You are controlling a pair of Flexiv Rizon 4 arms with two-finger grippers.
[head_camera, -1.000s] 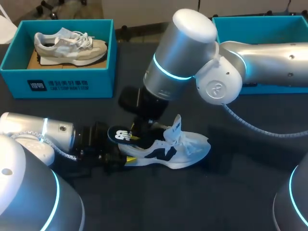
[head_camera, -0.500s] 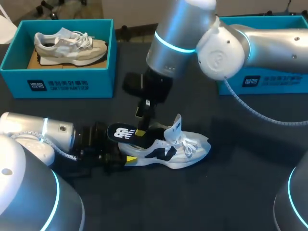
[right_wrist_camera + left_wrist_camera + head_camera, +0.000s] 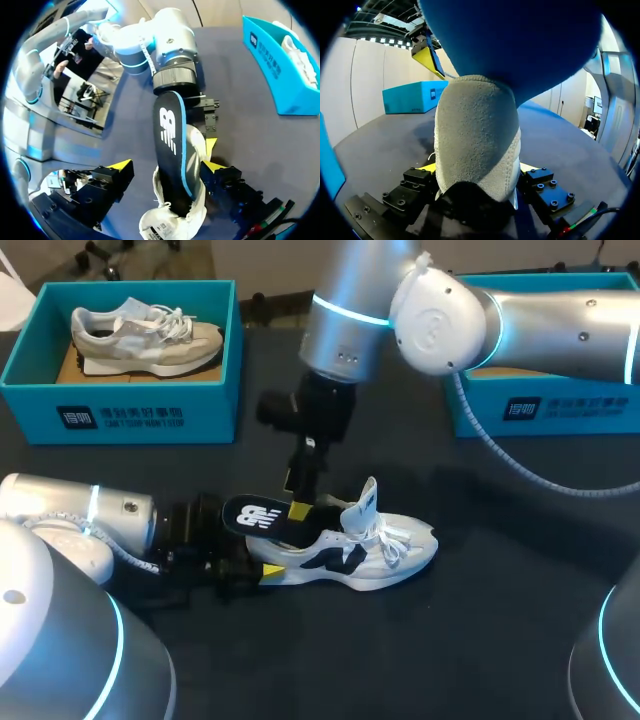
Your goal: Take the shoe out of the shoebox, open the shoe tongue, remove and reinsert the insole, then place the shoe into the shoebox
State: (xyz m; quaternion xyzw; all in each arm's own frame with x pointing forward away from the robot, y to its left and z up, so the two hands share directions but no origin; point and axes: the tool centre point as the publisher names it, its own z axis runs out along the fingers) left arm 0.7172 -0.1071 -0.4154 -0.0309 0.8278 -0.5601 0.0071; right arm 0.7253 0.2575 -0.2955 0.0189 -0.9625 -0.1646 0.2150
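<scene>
While our left end effector (image 3: 479, 172) is clamped on the heel of the white sneaker (image 3: 350, 552), pressing the grey suede from both sides, our right end effector (image 3: 166, 165) hangs above the shoe with its fingers spread wide. The sneaker rests on the dark counter (image 3: 480, 630) near the middle, toe toward our right, with its tongue (image 3: 368, 497) standing up. The black insole (image 3: 258, 517) sticks out of the shoe's opening, and its logo end reaches back over the left end effector.

From the head view we make out only one yellow tip of the right end effector, at the insole's edge. The right wrist view shows more. The insole runs between the two fingers, with one finger well apart from it and the other just beside its blue edge, so this end effector grips nothing.

The left wrist view alone shows the insole's blue underside, overhead, with a yellow fingertip (image 3: 427, 57) of the right end effector beside it.

The head view takes in both boxes. The far-right teal shoebox (image 3: 545, 405) sits partly behind our right arm. The far-left teal box (image 3: 130, 420) holds a grey-and-cream sneaker (image 3: 145, 338).
</scene>
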